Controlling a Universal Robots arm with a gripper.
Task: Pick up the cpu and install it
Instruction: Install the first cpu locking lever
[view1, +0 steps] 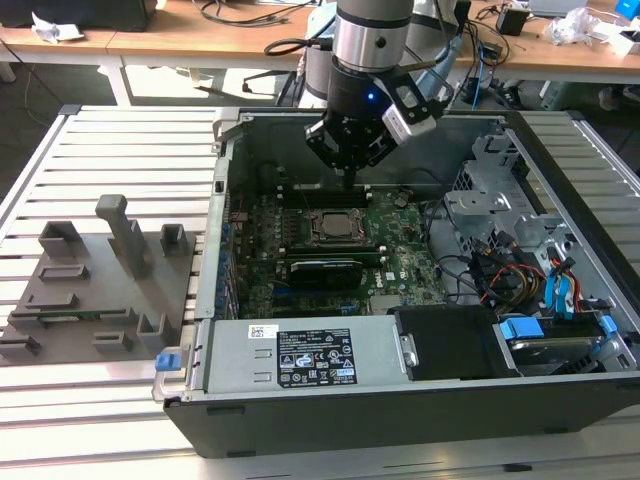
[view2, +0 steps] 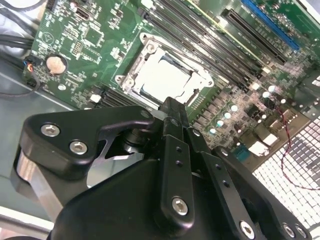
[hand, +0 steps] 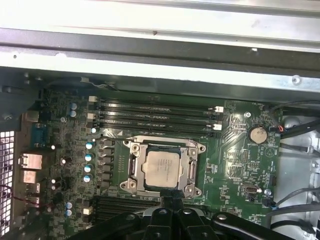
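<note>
The cpu (hand: 162, 168) is lying flat inside the motherboard socket (hand: 132, 170), so it is looking already seated, with the metal frame surrounding it on all four sides. In the exterior view the gripper (view1: 350, 178) is hanging over the open computer case (view1: 300, 420), and the cpu (view1: 332, 226) is sitting below it toward about 7 o'clock, near but apart. In the second wrist view the two fingers (view2: 173, 120) are pressing together into one narrow tip, holding nothing; the chip (view2: 162, 79) is lying just beyond this tip, at about 12 o'clock. The chip is square, so no long axis is mattering. The memory slots (hand: 155, 116) are running along two opposite sides of the socket, near it. Above the socket the room is staying open.
</note>
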